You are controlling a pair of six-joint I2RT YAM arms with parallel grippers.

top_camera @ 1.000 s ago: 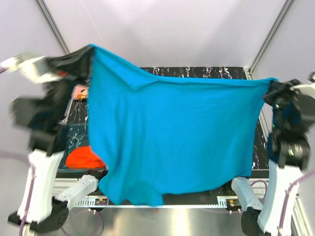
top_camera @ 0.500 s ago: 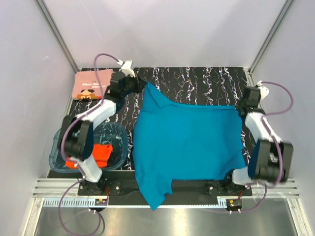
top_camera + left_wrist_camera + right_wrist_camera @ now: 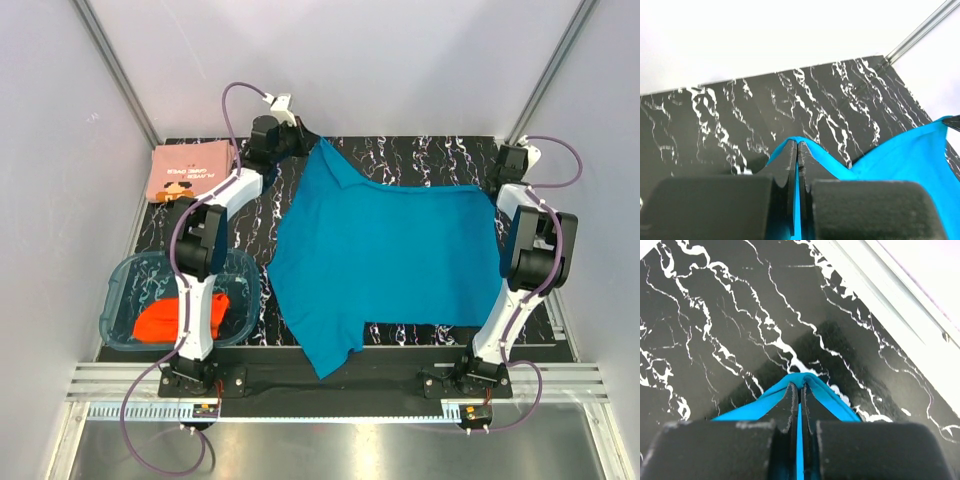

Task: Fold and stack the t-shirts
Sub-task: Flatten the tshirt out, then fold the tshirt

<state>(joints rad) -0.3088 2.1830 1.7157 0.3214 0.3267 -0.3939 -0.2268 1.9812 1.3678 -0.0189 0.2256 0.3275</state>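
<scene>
A plain teal-blue t-shirt (image 3: 390,250), soft and lightly creased, is seen spread across a black table (image 3: 420,150) veined with white like marble. One far corner is pinched by the left gripper (image 3: 797,147), its jaws pressed together on a fold of cloth. The other is clamped likewise by the right gripper (image 3: 800,387). Much nearer than the left gripper, by that arm's base, a crumpled orange-red t-shirt (image 3: 165,320) is held in a clear blue-tinted plastic tub (image 3: 120,285). Left of the left gripper, a folded salmon-pink t-shirt (image 3: 190,172) is laid flat; its white lettering cannot be read.
</scene>
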